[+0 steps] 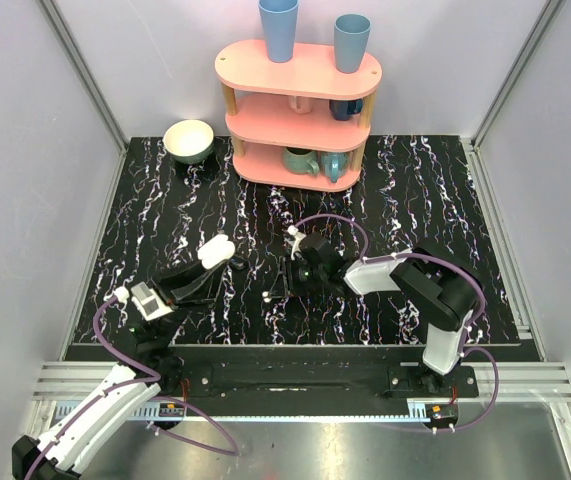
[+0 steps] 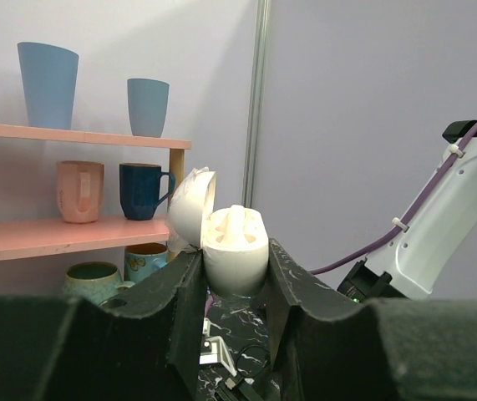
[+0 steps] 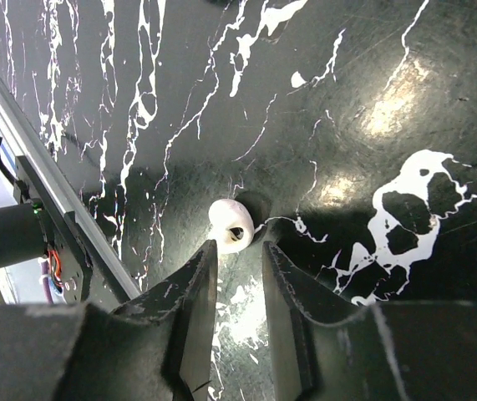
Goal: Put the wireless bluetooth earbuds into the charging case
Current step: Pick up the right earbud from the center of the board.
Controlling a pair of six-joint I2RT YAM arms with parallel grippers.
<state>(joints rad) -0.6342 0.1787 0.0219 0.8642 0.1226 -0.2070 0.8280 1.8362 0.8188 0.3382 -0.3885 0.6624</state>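
Seen from above, the left pincer [image 1: 208, 262] is clenched on the charging case [image 1: 215, 247], holding it over the black marbled tabletop [image 1: 415, 200], left of centre. To its right, the right pincer [image 1: 277, 284] points down at the tabletop, and one white earbud [image 1: 265, 296] lies just beside its tips. A pink shelf [image 1: 300, 72] of cups and a pale bowl [image 1: 189, 140] stand at the far edge, well apart from both arms.

From the left wrist, the case sits upright between the two dark fingers [image 2: 184, 292], pinched at its lower half. Its lid [image 2: 192, 207] is swung open to one side. A white rounded form rises from the case's open top; whether that is a seated earbud I cannot tell.

From the right wrist, the earbud rests on the tabletop just beyond the tips, closer to one fingertip [image 3: 207, 251] than the other. Whether it touches that fingertip I cannot tell. The right pincer is released, its jaws parted by a narrow gap with nothing between them.
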